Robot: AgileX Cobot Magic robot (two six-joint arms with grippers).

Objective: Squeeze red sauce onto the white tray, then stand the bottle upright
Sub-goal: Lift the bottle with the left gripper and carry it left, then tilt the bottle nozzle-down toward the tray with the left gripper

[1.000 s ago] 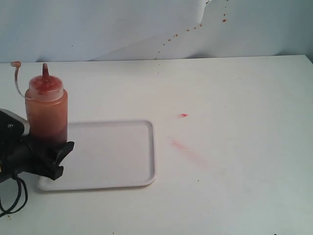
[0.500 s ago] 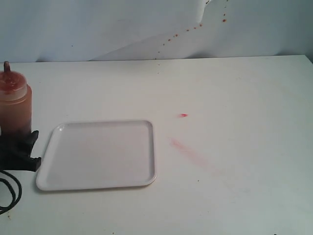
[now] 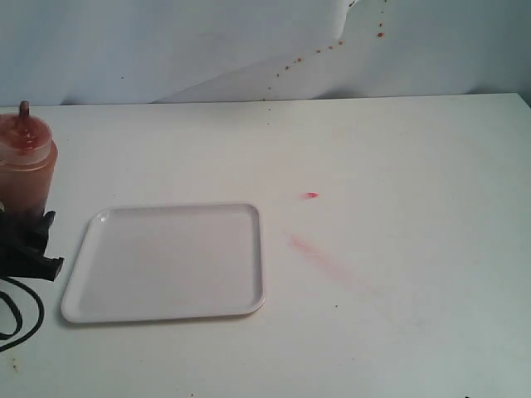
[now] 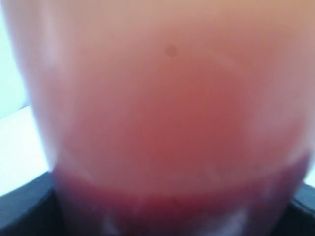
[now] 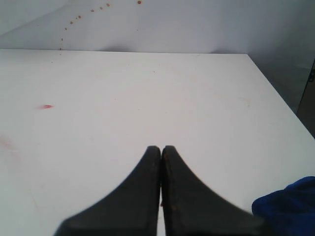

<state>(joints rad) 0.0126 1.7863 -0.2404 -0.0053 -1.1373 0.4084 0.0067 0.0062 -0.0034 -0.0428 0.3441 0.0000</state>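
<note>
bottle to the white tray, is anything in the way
Nothing visible does. The bottle stands upright in the left gripper at the exterior view's left edge. Only a strip of table lies between it and the white tray just to its right.

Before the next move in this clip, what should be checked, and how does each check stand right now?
1. Left claw gripping translucent orange-red plastic squeeze bottle low down: ok.
2. Bottle upright: ok.
3. Bottle over flat white rectangular plastic tray: not ok, it is beside the tray.
4. Dark red sauce left in bottle: ok.
5. Sauce on tray: not ok, none visible.
6. Right claw shut, away from tray: ok.
</note>
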